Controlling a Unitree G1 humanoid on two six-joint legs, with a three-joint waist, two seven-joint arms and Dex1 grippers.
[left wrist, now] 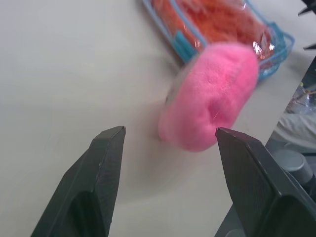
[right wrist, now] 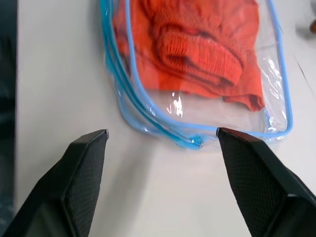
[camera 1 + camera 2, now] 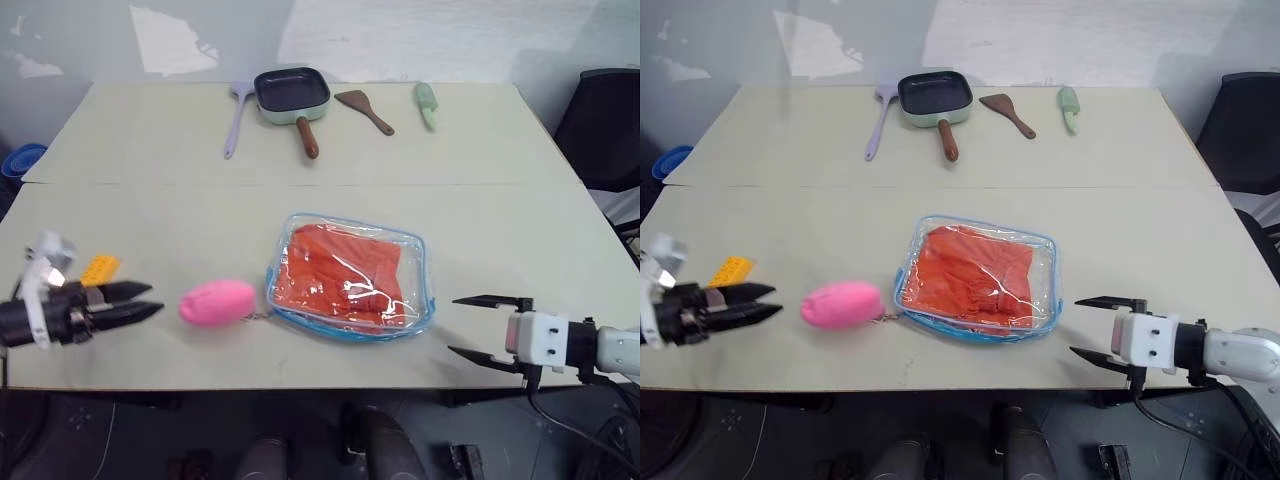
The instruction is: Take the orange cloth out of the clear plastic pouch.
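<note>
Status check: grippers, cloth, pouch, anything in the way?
Left gripper and right gripper open, empty. Orange cloth inside clear plastic pouch. Pink plush toy beside the pouch.

The two head views look forward and down over the table [image 3: 150, 140], both taking in the clear plastic pouch [image 3: 350, 277] at its near middle. The right wrist view peers close at that pouch, the left one at the pink plush toy.
</note>
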